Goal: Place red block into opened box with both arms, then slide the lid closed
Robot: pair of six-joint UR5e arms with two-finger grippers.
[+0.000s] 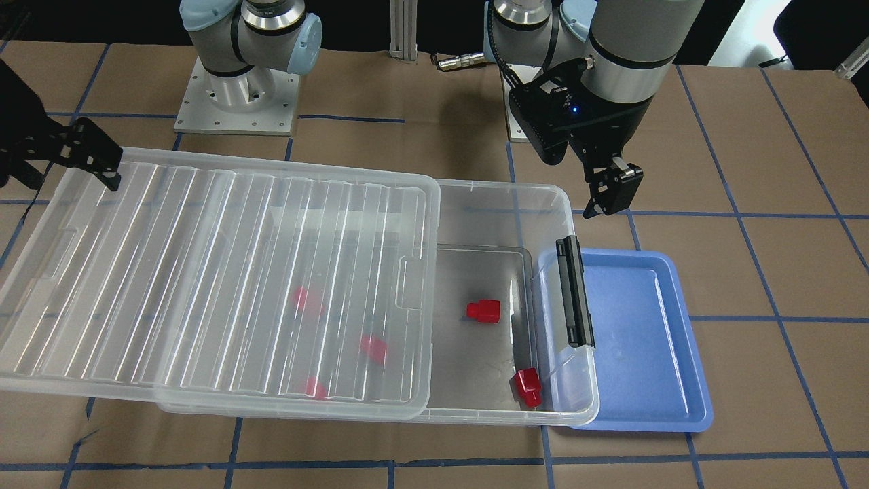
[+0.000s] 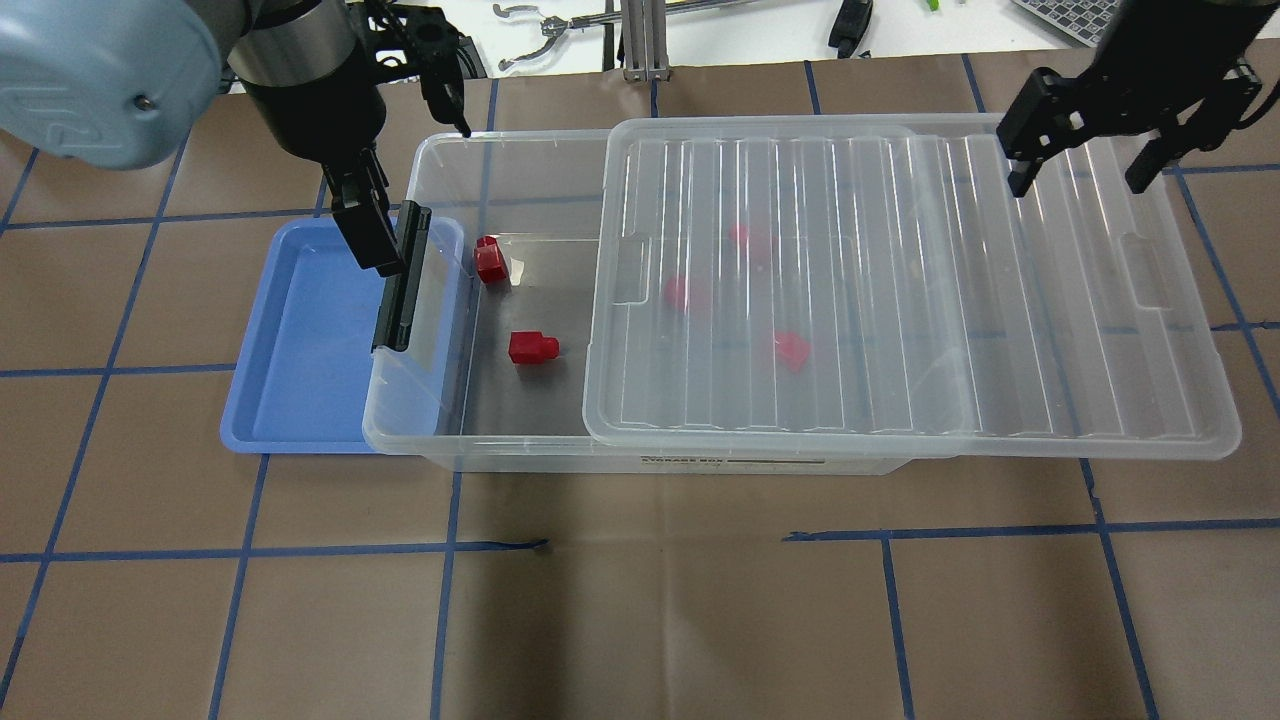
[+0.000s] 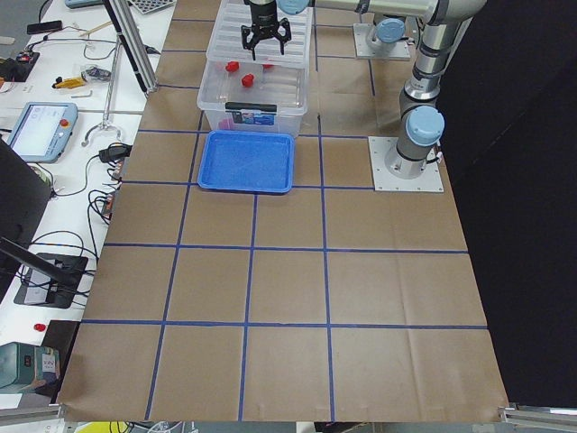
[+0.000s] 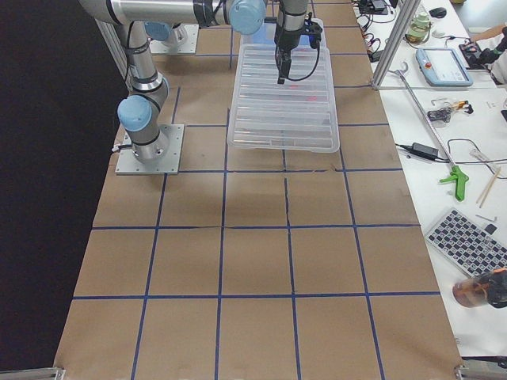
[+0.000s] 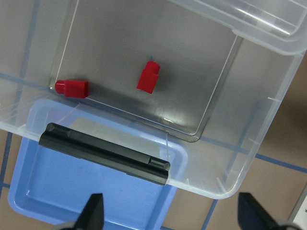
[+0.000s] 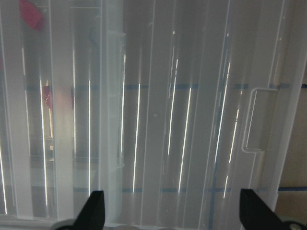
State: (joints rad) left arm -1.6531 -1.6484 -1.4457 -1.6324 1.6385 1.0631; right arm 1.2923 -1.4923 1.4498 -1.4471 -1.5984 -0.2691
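The clear box (image 2: 440,150) lies across the table with its black latch bar (image 2: 400,280) at the left end. The ribbed clear lid (image 2: 900,280) is slid to the right, so it covers most of the box and overhangs its right end. Two red blocks (image 2: 490,260) (image 2: 532,347) lie on the uncovered floor, and three more show blurred under the lid. My left gripper (image 2: 418,195) hangs open and empty above the latch end. My right gripper (image 2: 1080,185) is open over the lid's far right part, holding nothing.
A blue tray (image 2: 300,340) with nothing in it sits against the box's latch end, partly under its rim. Brown paper with blue tape lines covers the table. Tools lie on the bench beyond the far edge.
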